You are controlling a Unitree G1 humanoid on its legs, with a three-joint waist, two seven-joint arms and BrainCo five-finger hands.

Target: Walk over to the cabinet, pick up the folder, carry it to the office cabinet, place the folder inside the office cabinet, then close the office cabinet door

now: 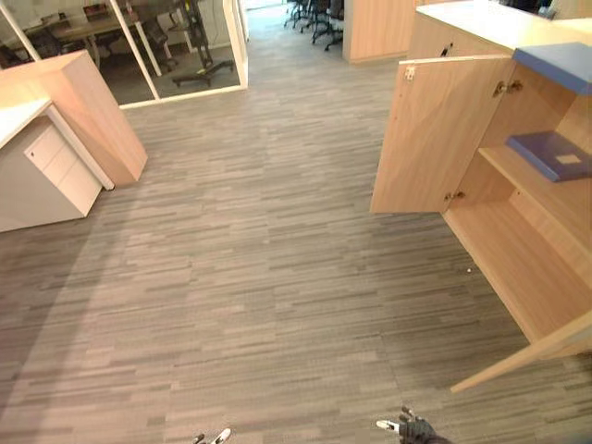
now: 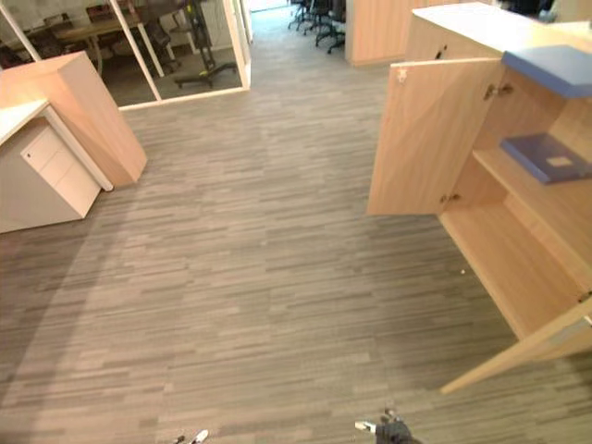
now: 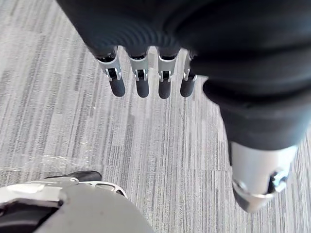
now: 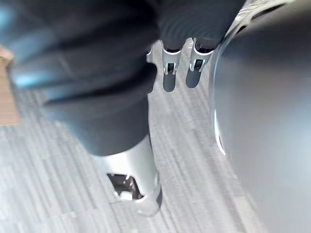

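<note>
Blue folder [image 1: 550,154] lies on the shelf [image 1: 541,196] inside the open office cabinet [image 1: 435,129], well apart from left hand [image 3: 164,85] and right hand [image 4: 169,78], both fingers straight, empty.

left hand [image 3: 142,85]: pointed downward, fingers extended, thumb set apart | right hand [image 4: 169,77]: pointed downward, fingers extended, thumb set apart

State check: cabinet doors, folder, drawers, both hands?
office cabinet: open, shelves exposed
far door: swung wide open
near door: open
folder: lying flat on the middle shelf inside, in neither hand
left hand: open, fingers straight, empty
right hand: open, fingers straight, empty
white drawer unit: drawers shut
</note>
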